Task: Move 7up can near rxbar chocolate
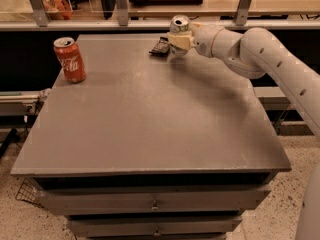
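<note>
My gripper (179,40) is at the far edge of the grey table (150,119), opening around the 7up can (179,25), whose silver top shows above the fingers. The can stands upright, low over the tabletop, or on it; I cannot tell which. The rxbar chocolate (161,46), a small flat dark bar, lies on the table just left of the can, almost touching the gripper. My white arm (260,54) comes in from the right.
A red Coca-Cola can (70,59) stands upright near the table's far left corner. Behind the table runs a shelf with metal posts (120,6). Drawers (150,204) sit under the tabletop.
</note>
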{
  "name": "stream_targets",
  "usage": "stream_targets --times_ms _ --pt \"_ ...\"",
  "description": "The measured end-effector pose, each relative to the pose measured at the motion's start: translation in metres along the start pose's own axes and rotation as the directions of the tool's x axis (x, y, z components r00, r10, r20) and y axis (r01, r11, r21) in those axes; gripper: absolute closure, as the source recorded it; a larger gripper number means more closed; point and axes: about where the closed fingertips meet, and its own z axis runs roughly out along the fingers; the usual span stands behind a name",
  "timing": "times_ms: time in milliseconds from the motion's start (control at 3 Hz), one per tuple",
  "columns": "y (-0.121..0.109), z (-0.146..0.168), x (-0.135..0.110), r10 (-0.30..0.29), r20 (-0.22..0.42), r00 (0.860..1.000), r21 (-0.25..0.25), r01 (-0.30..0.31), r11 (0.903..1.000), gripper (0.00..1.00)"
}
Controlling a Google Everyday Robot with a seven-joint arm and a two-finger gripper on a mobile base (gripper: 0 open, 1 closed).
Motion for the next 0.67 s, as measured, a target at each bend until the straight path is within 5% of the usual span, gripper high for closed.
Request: stream_targets --times_ms 667 --pt "0.0031 0.0085 0.0182 0.084 -0.002 0.996 0.015 -0.084 0.9963 0.13"
